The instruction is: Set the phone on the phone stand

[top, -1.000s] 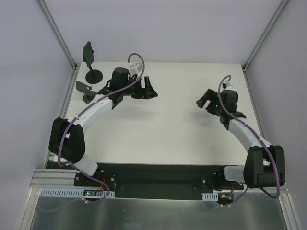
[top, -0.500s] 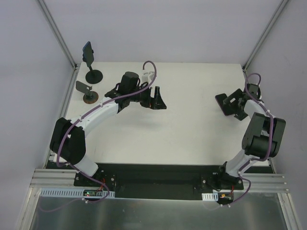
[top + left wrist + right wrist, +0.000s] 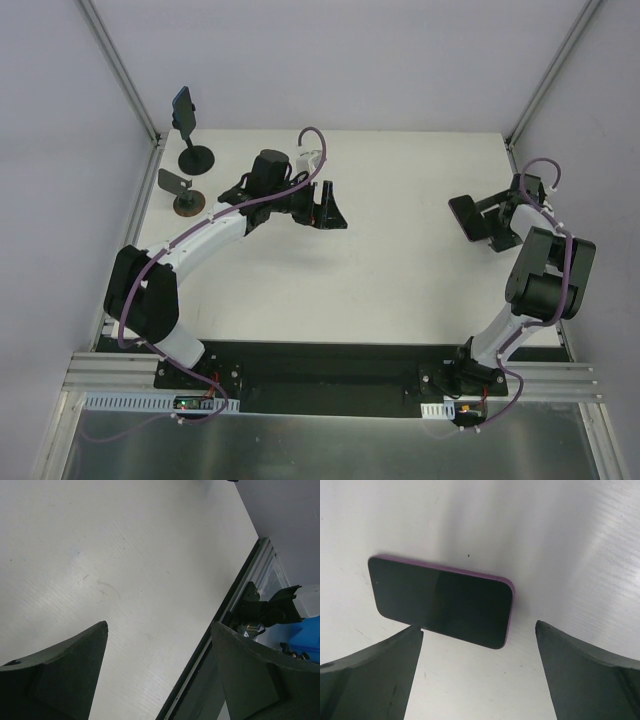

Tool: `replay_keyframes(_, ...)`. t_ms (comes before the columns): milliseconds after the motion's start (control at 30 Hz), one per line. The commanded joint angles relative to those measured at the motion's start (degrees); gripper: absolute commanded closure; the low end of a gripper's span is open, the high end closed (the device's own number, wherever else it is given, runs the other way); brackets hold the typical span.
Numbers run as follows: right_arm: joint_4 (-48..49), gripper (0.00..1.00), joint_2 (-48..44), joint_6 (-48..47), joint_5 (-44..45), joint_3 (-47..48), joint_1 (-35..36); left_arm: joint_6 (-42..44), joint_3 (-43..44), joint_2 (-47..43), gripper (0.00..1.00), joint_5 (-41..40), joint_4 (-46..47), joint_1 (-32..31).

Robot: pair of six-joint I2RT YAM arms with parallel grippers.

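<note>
Black, blue-edged phone (image 3: pixel 182 104) is sitting up on the clamp head of the all-black phone stand (image 3: pixel 196 158). Left gripper (image 3: pixel 159 624) and right gripper (image 3: pixel 479 626) are gaping wide, gripping nothing.

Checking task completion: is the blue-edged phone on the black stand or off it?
On it: the phone sits raised on top of the black stand.

Blue-edged black phone (image 3: pixel 182 104), all-black stand (image 3: pixel 196 158), pink-rimmed black phone (image 3: pixel 442 600), white table (image 3: pixel 400 180)
</note>
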Motion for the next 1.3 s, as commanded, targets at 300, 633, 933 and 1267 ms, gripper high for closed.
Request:
replay_keyframes(300,10.5,0.25,-5.8,16.9,2.2,-1.3,-0.3,-0.3,0.8,-0.9,0.18,2.4,0.1,0.2)
replay_keyframes(633,10.5,0.53,-3.7,19.9,10.9,2.7,2.4,-0.3,0.9,0.0,0.18,2.6,0.1,0.1)
replay_keyframes(933,10.2,0.59,5.1,23.1,15.5,10.6,7.0,-0.5,0.9,1.2,0.18,2.6,0.1,0.1)
replay_keyframes(1267,4.7,0.68,13.1,18.8,19.5,19.0,6.1,-0.4,1.0,1.8,0.18,2.8,0.1,0.1)
